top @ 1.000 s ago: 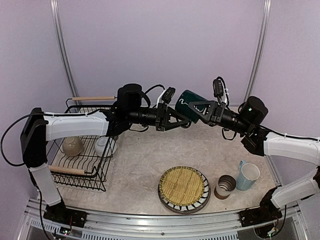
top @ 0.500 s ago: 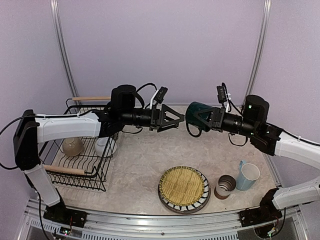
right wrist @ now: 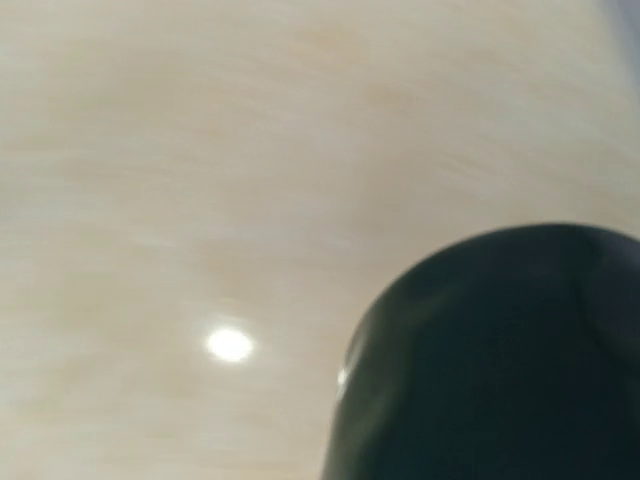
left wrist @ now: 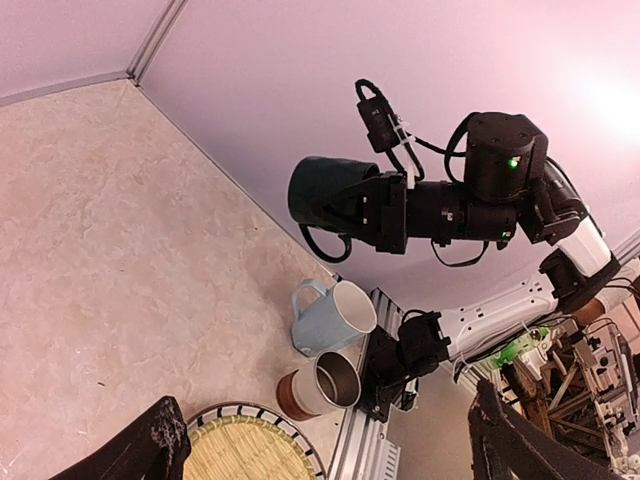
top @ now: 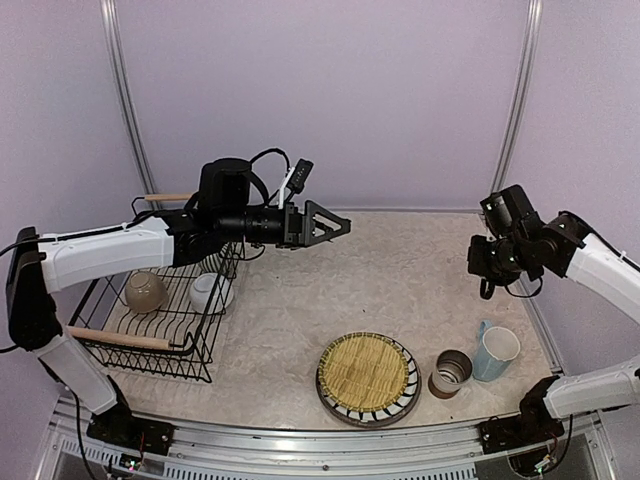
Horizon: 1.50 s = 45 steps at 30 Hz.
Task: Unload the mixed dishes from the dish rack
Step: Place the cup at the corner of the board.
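Observation:
My left gripper (top: 335,225) hangs open and empty over the middle of the table, right of the dish rack (top: 135,341). In the left wrist view its fingers (left wrist: 150,450) stand wide apart. The right gripper (top: 487,262) is at the far right, shut on the black mug (left wrist: 325,190), which fills the lower right of the right wrist view (right wrist: 500,370). A beige bowl (top: 145,292) and a white bowl (top: 210,292) sit in the rack. The striped plate (top: 405,398) with the yellow mat (top: 365,372) on it, the brown-white cup (top: 452,372) and the light blue mug (top: 495,352) stand on the table at the front right.
Purple walls with two metal posts (top: 125,100) close the back and sides. An aluminium rail (top: 330,445) runs along the near edge, with both arm bases on it.
The left gripper has opened, let go of the black mug and drawn back to the left. The right arm has carried the mug away to the far right.

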{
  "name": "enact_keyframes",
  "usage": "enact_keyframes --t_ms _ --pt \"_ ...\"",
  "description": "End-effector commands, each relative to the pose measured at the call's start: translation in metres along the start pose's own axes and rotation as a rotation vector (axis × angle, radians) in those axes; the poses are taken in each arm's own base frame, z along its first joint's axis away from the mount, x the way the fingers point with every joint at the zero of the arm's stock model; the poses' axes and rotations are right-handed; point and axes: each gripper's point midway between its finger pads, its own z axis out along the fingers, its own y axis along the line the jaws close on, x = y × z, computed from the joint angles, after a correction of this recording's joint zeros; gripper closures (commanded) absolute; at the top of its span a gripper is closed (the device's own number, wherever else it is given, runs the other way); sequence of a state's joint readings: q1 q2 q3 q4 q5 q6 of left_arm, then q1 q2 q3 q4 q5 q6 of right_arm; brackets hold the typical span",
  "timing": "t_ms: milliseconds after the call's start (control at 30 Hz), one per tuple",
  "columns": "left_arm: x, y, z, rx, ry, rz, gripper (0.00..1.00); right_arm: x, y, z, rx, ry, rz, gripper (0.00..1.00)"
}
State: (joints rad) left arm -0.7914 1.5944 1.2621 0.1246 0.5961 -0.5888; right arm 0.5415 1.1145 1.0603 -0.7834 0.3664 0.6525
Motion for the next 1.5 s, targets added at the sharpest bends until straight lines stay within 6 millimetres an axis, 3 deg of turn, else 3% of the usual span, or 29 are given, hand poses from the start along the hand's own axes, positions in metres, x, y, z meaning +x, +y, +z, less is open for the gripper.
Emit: enact_keyframes --t_ms 0,367,567,667,1067,1167,1367,1467 --pt "0.004 0.004 -0.005 -0.036 0.013 0.026 0.07 0.023 -0.085 0.004 0.323 0.053 0.086 1.00" --pt "0.006 0.009 -0.017 -0.106 0.004 0.050 0.06 0.065 -0.142 0.020 0.343 0.114 0.460 1.00" --pt "-0.011 0.026 -0.034 -0.226 -0.042 -0.033 0.06 0.105 -0.142 0.037 0.322 0.220 0.558 1.00" --pt "-0.025 0.028 -0.051 -0.269 -0.088 -0.041 0.06 0.115 -0.144 0.042 0.323 0.231 0.589 1.00" --pt "-0.048 0.080 -0.153 -0.591 -0.231 -0.150 0.06 0.140 -0.161 0.058 0.364 0.263 0.597 1.00" --pt "-0.048 0.090 -0.179 -0.671 -0.250 -0.179 0.03 0.141 -0.164 0.058 0.374 0.259 0.592 0.91" --pt "-0.031 0.123 -0.233 -0.871 -0.228 -0.292 0.01 0.138 -0.167 0.054 0.377 0.241 0.573 0.64" --pt "-0.024 0.134 -0.255 -0.927 -0.227 -0.333 0.01 0.133 -0.167 0.052 0.373 0.228 0.555 0.56"
